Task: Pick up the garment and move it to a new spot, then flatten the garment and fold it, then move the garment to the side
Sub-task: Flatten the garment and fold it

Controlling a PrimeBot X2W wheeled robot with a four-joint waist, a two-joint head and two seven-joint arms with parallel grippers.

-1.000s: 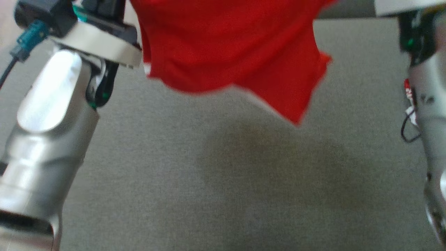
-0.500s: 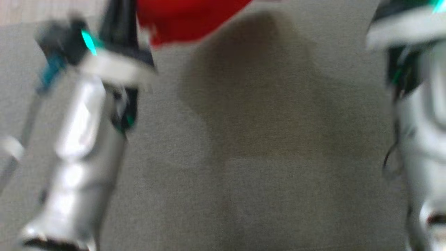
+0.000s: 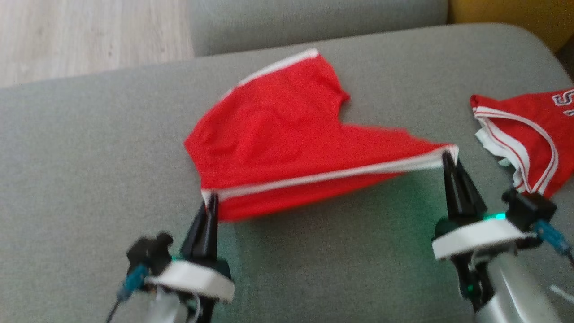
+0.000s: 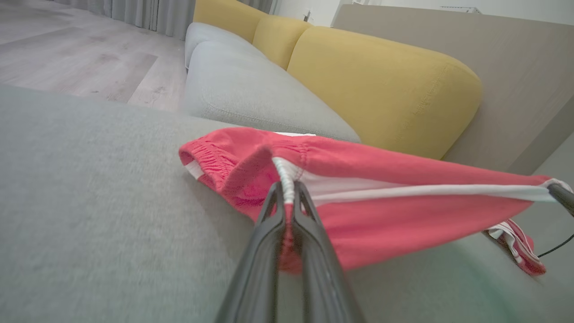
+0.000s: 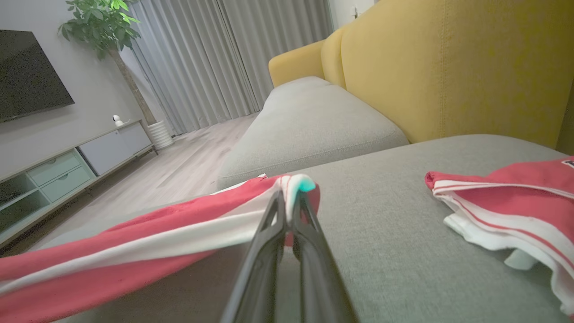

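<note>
1. The red fabric garment with white stripes, which hung high between the arms a second ago, now lies low on the grey sofa cushion.
2. The left pincer and right pincer are each clamped on one near corner.
3. The white-striped near edge is stretched taut between them, with its long axis running left to right. The rest spreads away from the robot.

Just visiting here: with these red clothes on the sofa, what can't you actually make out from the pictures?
Head view: the second red garment is cut off by the right edge, so its lettering cannot be read.
Head view: blur smears the red shorts, hiding fabric detail.
Head view: the shorts' underside, hidden by their own cloth.
</note>
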